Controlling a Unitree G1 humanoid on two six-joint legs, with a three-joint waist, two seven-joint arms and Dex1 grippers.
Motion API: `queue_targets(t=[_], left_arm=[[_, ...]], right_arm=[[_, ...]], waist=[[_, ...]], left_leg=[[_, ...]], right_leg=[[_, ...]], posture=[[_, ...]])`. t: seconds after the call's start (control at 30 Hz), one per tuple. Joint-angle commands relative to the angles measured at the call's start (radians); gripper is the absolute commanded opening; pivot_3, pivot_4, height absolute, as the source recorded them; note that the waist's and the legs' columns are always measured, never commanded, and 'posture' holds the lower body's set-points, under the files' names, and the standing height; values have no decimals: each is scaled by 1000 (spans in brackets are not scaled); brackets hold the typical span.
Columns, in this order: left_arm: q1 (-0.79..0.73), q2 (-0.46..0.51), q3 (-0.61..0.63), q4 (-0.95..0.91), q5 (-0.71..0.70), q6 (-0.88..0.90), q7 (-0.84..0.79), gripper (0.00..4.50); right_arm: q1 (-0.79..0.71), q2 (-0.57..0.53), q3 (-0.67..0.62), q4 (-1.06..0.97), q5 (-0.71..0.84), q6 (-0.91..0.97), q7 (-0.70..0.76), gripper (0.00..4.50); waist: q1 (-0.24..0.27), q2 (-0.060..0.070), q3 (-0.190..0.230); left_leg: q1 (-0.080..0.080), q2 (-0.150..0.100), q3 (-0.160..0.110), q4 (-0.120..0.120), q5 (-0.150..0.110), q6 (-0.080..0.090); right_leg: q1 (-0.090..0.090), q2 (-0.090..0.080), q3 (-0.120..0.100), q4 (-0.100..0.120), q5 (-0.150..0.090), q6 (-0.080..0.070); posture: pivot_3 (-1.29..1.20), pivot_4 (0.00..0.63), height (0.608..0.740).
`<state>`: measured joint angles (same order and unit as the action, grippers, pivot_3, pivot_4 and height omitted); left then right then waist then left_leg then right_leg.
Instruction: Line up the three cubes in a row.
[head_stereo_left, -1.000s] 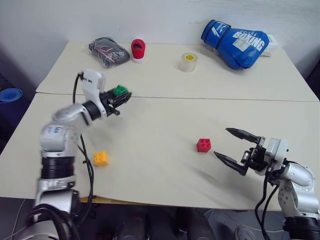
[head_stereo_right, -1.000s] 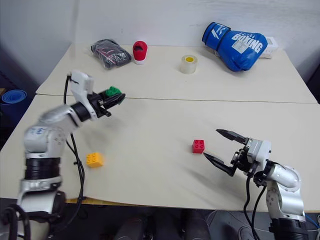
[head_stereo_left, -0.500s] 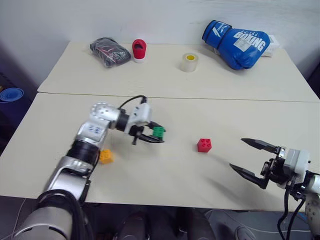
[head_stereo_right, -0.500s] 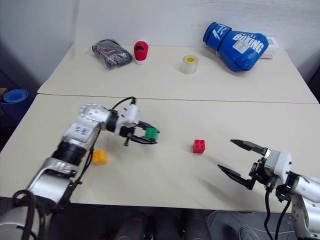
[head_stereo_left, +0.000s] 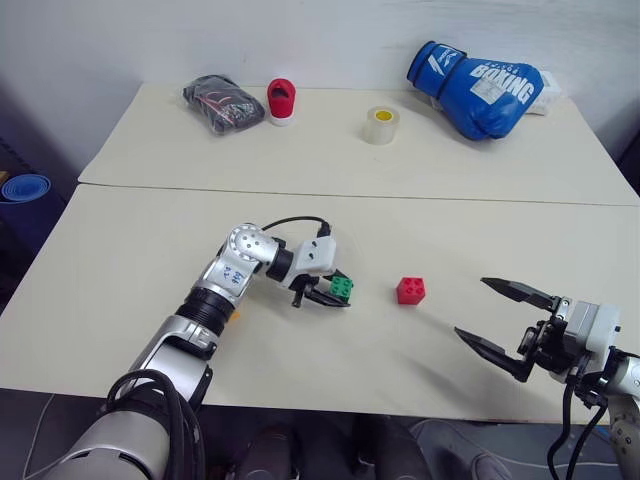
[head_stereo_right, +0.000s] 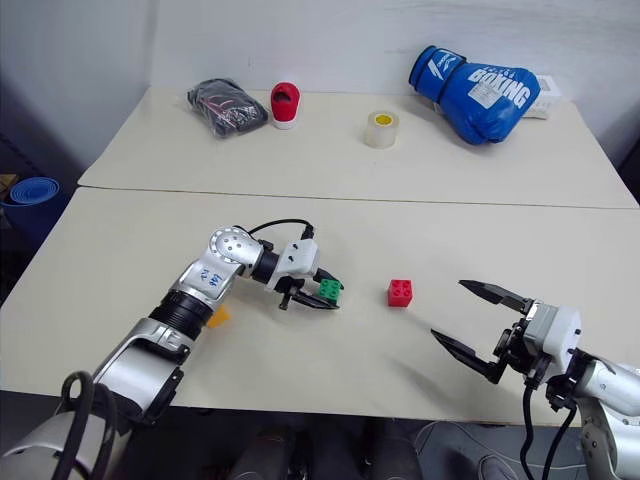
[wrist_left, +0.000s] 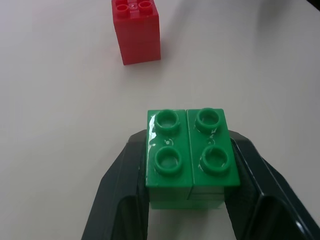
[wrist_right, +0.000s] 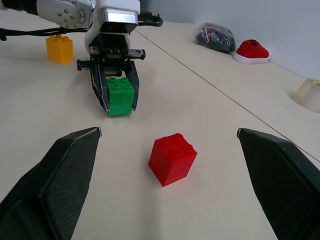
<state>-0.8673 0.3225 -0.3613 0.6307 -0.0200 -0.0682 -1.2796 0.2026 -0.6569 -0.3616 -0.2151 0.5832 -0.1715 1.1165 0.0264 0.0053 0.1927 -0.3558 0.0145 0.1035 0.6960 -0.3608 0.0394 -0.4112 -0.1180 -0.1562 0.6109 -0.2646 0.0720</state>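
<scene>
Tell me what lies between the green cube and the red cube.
Nothing: bare table separates the green cube, held in the left claw, from the red cube, clearest in the left wrist view.

green cube (head_stereo_left: 342, 287) held nr red (head_stereo_left: 410, 290) | orange (wrist_right: 60, 48) apart

Bright toys on a pale cream table (head_stereo_left: 150, 250)

A green cube (head_stereo_left: 342, 287), a red cube (head_stereo_left: 410, 290) and a yellow-orange cube (wrist_right: 59, 48) sit mid-table; along the far edge are a blue glove (head_stereo_left: 478, 85) with white lettering, a yellow tape roll (head_stereo_left: 379, 125), a red-and-white shoe (head_stereo_left: 280, 101) and a dark bundle (head_stereo_left: 222, 102).
</scene>
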Motion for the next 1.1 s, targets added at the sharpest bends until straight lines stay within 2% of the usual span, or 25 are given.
queue_targets(t=[0.03,0.3,0.6,0.83,0.97,1.1], left_arm=[[-3,-18,13,12,12,-22,33,1525],[0,-17,7,22,21,17,30,1525],[29,9,55,-83,-26,37,21,4410],[39,71,135,-248,-117,88,-19,4474],[26,107,238,-335,-246,141,-55,4474],[47,196,367,-393,-368,193,-80,4474]], right_arm=[[-12,7,-3,-30,13,0,-10,4500],[-32,5,6,-23,11,7,-11,4500],[-41,2,5,-19,12,19,-5,4500],[-51,3,13,-9,12,27,3,4500],[-70,2,21,-1,19,33,12,4500],[-106,18,17,-12,65,60,0,4500]], waist=[[0,0,0],[0,0,0],[0,0,0],[-1,0,0],[-2,0,0],[-4,0,0]], left_leg=[[0,0,0,0,0,0],[0,0,-1,1,0,0],[0,0,-1,1,0,0],[0,0,-1,1,0,0],[0,0,-1,1,0,0],[0,1,-1,2,0,0]], right_leg=[[0,0,0,0,0,0],[1,0,-1,0,0,0],[1,0,-1,0,0,0],[1,0,-1,0,0,0],[1,0,-1,1,0,0],[1,0,-1,1,0,0]], posture=[[0,150,740],[0,150,740],[0,150,740],[0,150,740],[0,150,740],[0,150,740]])
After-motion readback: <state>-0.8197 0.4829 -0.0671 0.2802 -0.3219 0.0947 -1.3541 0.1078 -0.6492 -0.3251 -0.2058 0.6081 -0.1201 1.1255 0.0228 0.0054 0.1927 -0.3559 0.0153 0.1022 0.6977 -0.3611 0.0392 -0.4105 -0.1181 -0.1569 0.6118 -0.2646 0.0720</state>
